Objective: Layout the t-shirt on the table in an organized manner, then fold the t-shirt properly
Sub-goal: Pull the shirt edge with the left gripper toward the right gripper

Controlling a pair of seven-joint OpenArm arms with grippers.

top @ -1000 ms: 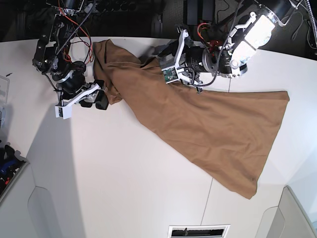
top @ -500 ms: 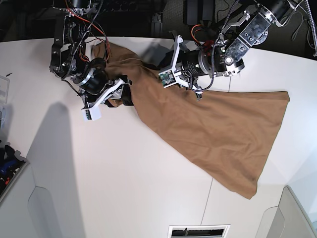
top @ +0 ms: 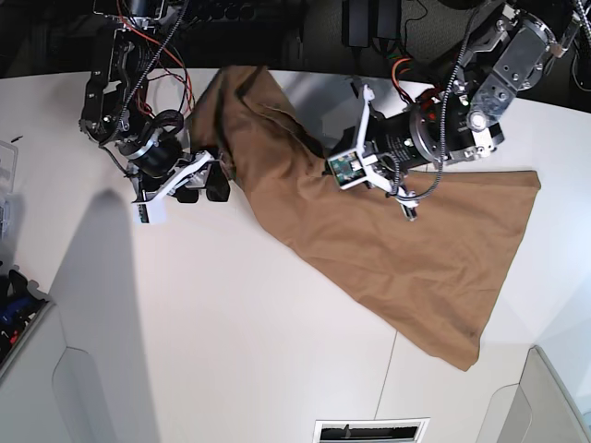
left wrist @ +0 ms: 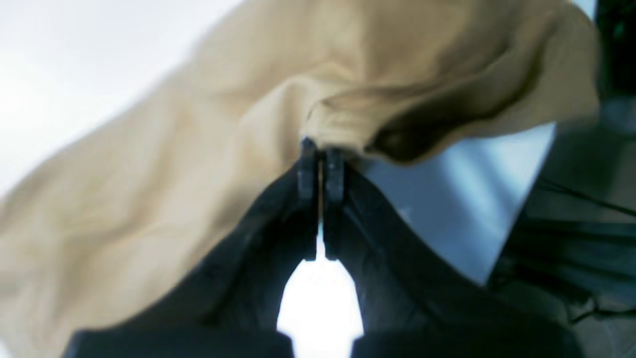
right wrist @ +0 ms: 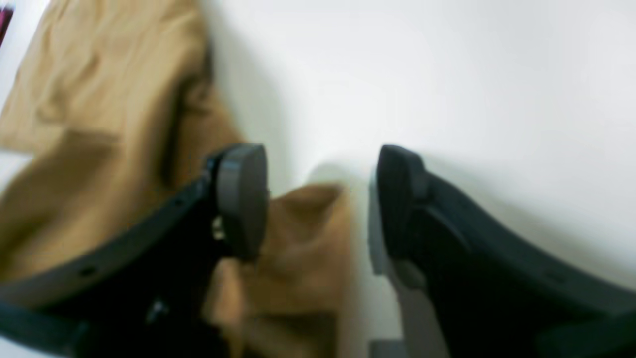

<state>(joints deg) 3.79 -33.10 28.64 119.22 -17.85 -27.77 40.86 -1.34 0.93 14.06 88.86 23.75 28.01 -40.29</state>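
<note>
The tan t-shirt [top: 406, 249] is lying spread across the white bench [top: 231, 332], bunched toward the far edge. The left end effector [left wrist: 320, 164] is pinching a raised fold of the cloth, its jaws closed tight on it. The right end effector [right wrist: 318, 199] is standing wide apart at the shirt's bunched edge, gripping nothing.

Bright, even light; both wrist views blurred, soft shadows.
</note>
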